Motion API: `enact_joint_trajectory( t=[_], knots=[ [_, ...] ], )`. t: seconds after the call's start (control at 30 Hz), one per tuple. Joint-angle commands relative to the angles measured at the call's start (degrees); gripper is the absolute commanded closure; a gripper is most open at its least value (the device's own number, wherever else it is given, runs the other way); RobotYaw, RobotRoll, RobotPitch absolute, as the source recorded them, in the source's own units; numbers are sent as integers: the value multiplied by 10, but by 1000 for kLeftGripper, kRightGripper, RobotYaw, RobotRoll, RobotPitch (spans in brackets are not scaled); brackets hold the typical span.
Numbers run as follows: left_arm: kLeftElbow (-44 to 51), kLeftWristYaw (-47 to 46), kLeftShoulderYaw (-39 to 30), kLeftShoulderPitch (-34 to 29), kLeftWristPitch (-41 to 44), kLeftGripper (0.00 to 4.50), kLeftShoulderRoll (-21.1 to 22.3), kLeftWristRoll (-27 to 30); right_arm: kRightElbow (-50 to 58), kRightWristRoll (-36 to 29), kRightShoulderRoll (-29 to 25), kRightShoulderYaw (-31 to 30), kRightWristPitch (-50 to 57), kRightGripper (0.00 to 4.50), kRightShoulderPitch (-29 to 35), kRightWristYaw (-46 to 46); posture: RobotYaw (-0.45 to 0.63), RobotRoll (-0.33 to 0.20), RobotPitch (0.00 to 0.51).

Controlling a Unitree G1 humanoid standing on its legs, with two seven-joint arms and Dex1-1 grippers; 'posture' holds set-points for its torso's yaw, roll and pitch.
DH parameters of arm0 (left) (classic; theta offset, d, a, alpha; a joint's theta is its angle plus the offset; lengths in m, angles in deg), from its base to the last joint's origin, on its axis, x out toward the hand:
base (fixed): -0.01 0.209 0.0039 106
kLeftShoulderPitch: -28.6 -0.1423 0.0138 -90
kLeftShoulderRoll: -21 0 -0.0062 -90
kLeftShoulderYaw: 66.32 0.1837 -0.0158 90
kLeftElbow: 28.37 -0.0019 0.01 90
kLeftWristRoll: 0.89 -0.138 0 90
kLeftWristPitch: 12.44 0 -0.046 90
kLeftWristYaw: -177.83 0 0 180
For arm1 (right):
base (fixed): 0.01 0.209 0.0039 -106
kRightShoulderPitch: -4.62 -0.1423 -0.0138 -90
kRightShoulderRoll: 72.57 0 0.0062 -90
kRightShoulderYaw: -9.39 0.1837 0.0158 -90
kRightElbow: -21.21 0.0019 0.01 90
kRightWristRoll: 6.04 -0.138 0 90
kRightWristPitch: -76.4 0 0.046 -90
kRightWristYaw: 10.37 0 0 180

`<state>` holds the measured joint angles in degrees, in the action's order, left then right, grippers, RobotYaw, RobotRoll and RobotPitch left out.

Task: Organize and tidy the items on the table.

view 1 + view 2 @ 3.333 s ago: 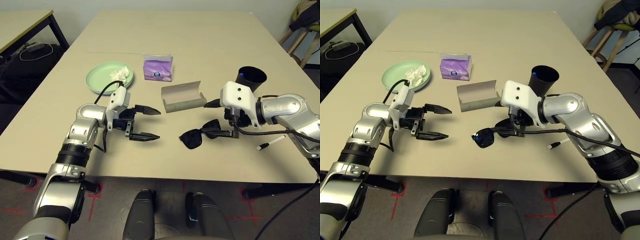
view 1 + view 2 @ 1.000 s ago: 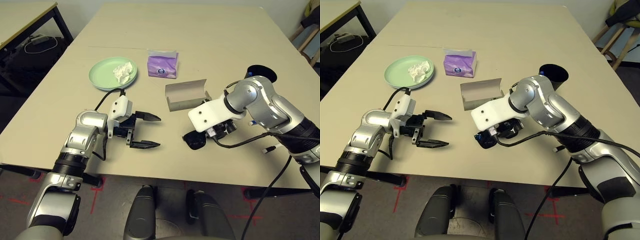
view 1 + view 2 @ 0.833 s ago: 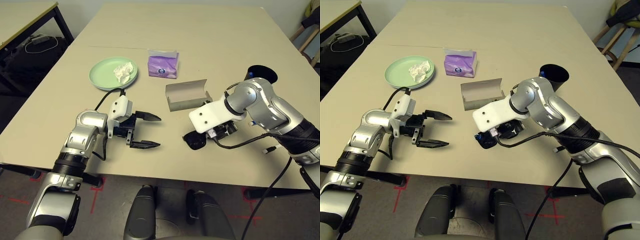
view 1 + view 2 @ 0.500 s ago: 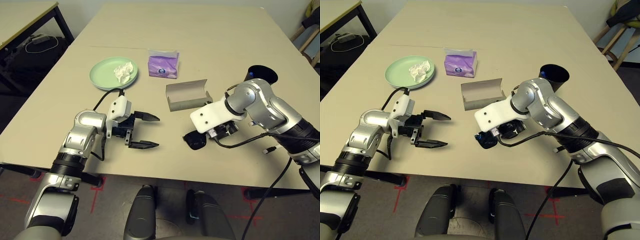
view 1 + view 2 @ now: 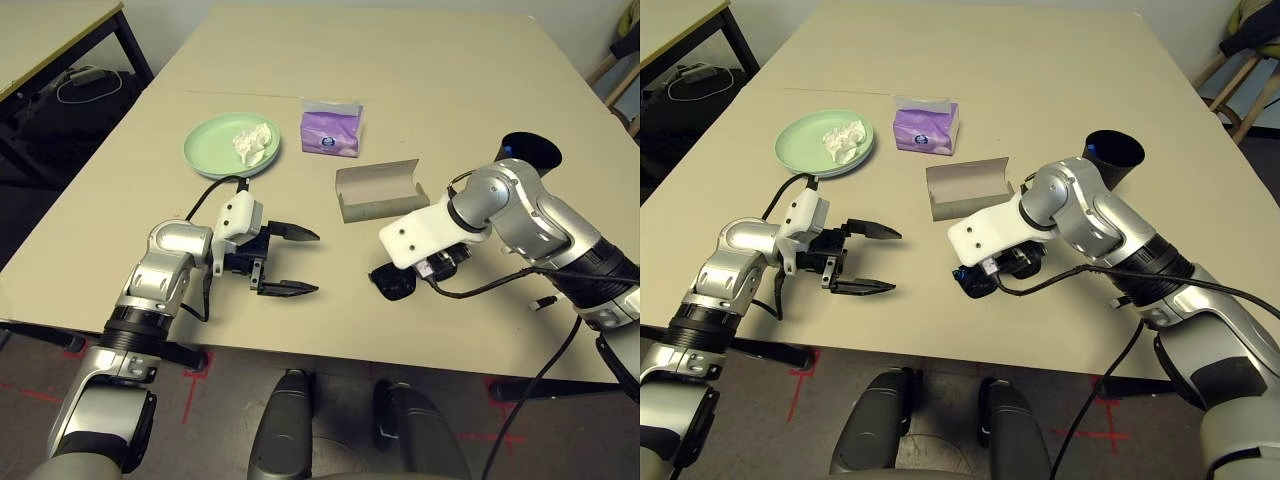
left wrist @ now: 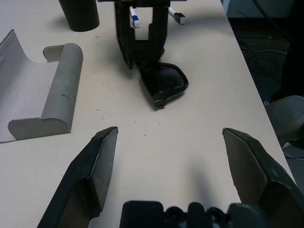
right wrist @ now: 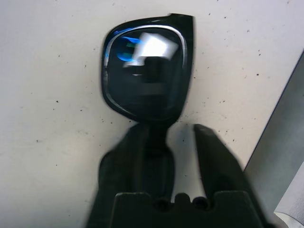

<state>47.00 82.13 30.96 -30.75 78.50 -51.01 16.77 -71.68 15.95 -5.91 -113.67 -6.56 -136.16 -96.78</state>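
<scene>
The left gripper (image 5: 296, 261) hovered level near the tabletop's front edge, jaws wide apart, while the right gripper (image 7: 178, 137) pointed steeply down, fingers drawn close.

The beige bench (image 5: 420, 90) carries a pale green plate (image 5: 215, 156) with a crumpled white tissue (image 5: 252, 141) on it, and just beside that a purple tissue pack (image 5: 331, 133). Nearer the front lie an open grey glasses case (image 5: 375, 191) and black sunglasses (image 5: 393, 284). A black cup (image 5: 531, 152) stands toward the right, with a pen (image 5: 543, 302) near the front edge.
</scene>
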Motion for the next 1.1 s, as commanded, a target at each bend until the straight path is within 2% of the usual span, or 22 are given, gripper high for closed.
enact_joint_trajectory(
  t=[0.03,0.07,0.4,0.63,0.87,1.1],
  knots=[
    [8,1,6,-6,-3,0,5,-4,-2,-3,2,-3,1,3929,8,-4,266,0,159],
    [8,1,6,-5,-3,0,5,-3,-2,-3,1,-3,2,4170,9,-5,266,0,159],
    [0,2,6,0,-6,0,4,-6,3,-9,-1,6,7,4169,2,-10,258,0,148],
    [4,-11,2,2,7,0,1,0,16,-26,-4,44,28,4169,-25,4,253,0,142],
    [2,-42,-4,4,20,0,7,-6,20,-9,13,82,66,4169,-46,79,231,0,134],
    [-2,-69,-5,17,41,0,7,-7,-40,43,47,71,52,4169,-62,200,224,0,134]
  ],
)
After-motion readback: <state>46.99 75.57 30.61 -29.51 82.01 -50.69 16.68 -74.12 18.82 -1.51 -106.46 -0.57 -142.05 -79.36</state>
